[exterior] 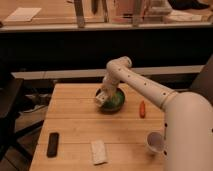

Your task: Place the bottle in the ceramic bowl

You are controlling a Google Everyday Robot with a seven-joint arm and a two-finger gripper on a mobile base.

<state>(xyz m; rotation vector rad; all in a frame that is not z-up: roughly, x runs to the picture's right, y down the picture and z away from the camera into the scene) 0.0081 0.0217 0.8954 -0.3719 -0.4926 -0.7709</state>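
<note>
The green ceramic bowl (116, 102) sits at the middle back of the wooden table (75, 125). My gripper (102, 98) hangs over the bowl's left rim at the end of the white arm (145, 90). A whitish thing at the gripper, just above the left rim, looks like the bottle (100, 100). I cannot make out its red cap or whether it rests in the bowl.
A small orange carrot-like piece (142, 108) lies right of the bowl. A white cup (154, 142) stands at the front right. A flat white packet (99, 151) and a black remote-like bar (52, 144) lie at the front. A dark chair (10, 107) stands left of the table.
</note>
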